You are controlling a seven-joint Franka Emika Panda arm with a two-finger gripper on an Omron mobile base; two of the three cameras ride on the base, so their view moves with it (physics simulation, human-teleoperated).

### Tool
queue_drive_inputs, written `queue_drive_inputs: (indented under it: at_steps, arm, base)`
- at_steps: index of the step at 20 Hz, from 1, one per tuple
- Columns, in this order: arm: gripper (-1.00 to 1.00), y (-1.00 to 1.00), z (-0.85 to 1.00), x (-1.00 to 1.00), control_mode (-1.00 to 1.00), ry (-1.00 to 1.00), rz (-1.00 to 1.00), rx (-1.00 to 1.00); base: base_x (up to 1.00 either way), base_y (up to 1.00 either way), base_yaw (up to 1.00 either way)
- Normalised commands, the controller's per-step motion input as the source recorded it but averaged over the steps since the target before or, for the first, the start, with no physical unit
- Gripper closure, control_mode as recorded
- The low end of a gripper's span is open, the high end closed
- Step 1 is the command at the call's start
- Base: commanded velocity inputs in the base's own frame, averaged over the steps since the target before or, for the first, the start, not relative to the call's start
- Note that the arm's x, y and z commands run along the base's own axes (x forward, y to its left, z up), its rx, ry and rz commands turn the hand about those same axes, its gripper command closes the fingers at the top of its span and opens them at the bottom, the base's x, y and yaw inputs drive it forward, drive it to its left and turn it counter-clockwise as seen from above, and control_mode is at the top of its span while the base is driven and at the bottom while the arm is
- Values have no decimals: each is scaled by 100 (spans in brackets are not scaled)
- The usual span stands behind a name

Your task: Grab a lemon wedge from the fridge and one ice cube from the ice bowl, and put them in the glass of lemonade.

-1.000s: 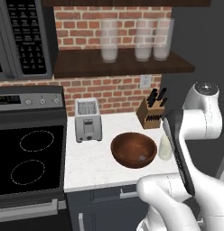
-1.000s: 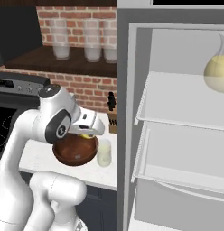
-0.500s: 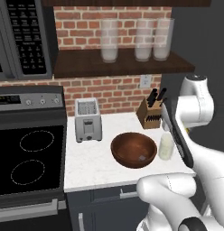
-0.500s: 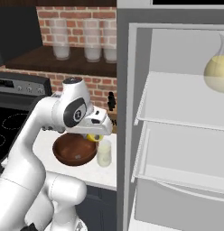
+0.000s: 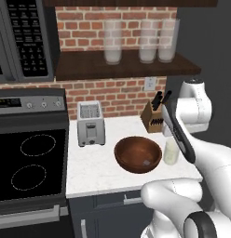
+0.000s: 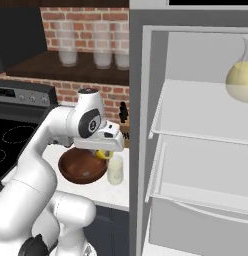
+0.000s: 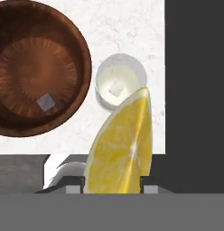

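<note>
Hand (image 6: pixel 103 154): closed tight on the lemon wedge (image 7: pixel 121 146), up in the air over the glass of lemonade (image 7: pixel 119 86).
Glass of lemonade: on the white counter (image 5: pixel 96 165), just beside the ice bowl (image 5: pixel 138 154); one pale cube floats in it.
Ice cube (image 7: pixel 45 103): inside the ice bowl.
Fridge (image 6: pixel 196 150): right of the glass, door open.

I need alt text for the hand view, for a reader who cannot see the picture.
A yellow lemon wedge held between the gripper fingertips hangs above a short clear glass of pale lemonade with a small whitish cube floating in it. Beside the glass on the white counter, a dark reddish-brown wooden bowl holds one ice cube.
</note>
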Motion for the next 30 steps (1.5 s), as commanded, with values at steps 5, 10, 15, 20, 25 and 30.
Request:
queue_drive_inputs:
  at_steps: [5, 10, 15, 20, 25, 30]
  arm:
    - [100, 0, -29, 28, -100, 7, 1, 3]
    - [100, 0, -24, 32, -100, 7, 2, 1]
    - [100, 0, -18, 28, -100, 6, 3, 0]
    - [100, 0, -23, 14, -100, 8, 3, 0]
    - [100, -14, -19, 22, -100, 3, 3, 0]
    - [100, -23, -9, 26, -100, 0, 2, 0]
  base:
    - [0, 0, 0]
    - [0, 0, 0]
    - [0, 0, 0]
    - [0, 0, 0]
    - [0, 0, 0]
    - [0, 0, 0]
